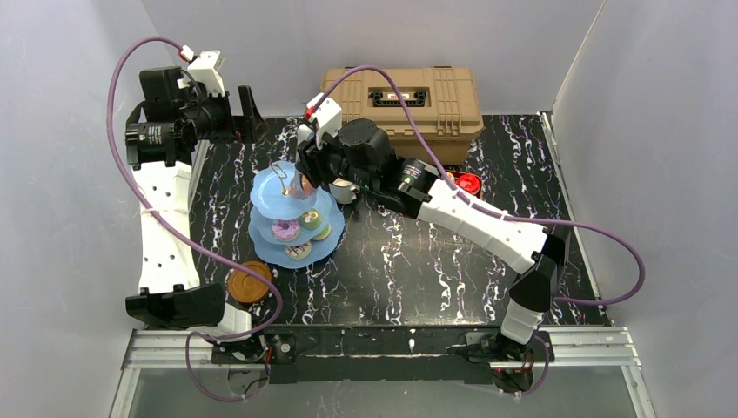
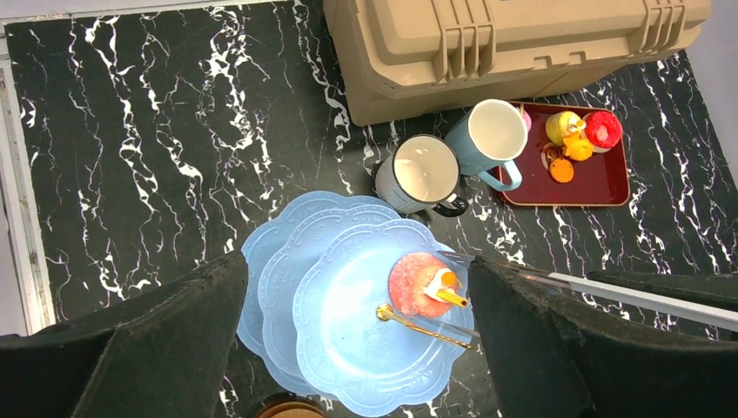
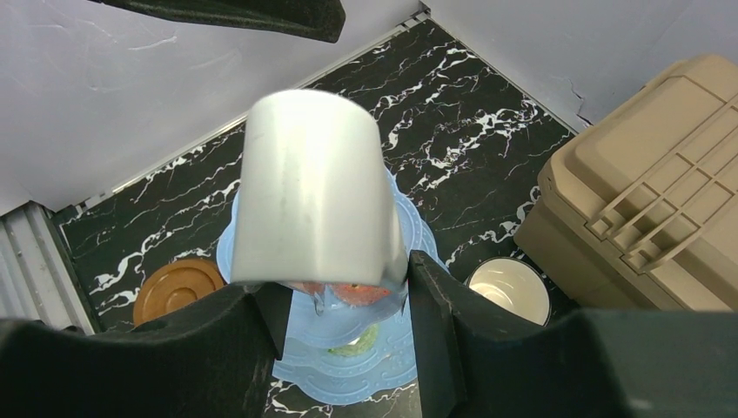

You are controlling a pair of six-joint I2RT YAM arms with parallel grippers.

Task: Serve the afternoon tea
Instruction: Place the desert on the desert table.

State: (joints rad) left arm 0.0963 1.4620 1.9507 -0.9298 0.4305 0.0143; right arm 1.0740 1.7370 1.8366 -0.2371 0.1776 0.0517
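The stand point(image 2: 348, 353) is near the left-middle of the marbled table point(image 2: 157, 131). It has three pale-blue scalloped tiers, each smaller than the one below, and a thin gold stem point(image 2: 416, 321) at its centre. From above, its two lower tiers carry toy sweets: a purple-iced donut point(image 1: 285, 229), a green one point(image 1: 311, 218), a yellowish one point(image 1: 323, 232) and another on the bottom tier point(image 1: 298, 251).

The right gripper point(image 3: 344, 287) reaches over the stand, its fingers point(image 3: 439, 335) pressed against the sides of silver tongs point(image 3: 313, 192). The tong tips close on a pink-red donut point(image 2: 416, 283) with a white-and-orange topping. It sits over the top tier, just beside the stem, and I cannot tell whether it touches the plate.

The left gripper point(image 2: 357, 287) hangs behind and to the left of the stand with its fingers point(image 2: 139, 348) spread wide and nothing between them.

Just beyond the stand is a white mug point(image 2: 422, 172) with a dark rim and black handle. A blue mug point(image 2: 489, 138) stands beside it at the edge of a dark-red tray point(image 2: 609, 183). Both are upright, and I cannot tell whether they touch. The tray holds more sweets — a yellow one point(image 2: 564, 126), a red one point(image 2: 602, 129) and a small orange one point(image 2: 561, 170).

A stack of brown saucers point(image 1: 251, 281) lies near the front-left of the stand, close to the left arm's base. A tan toolbox point(image 2: 505, 43) sits at the back of the table behind the mugs.
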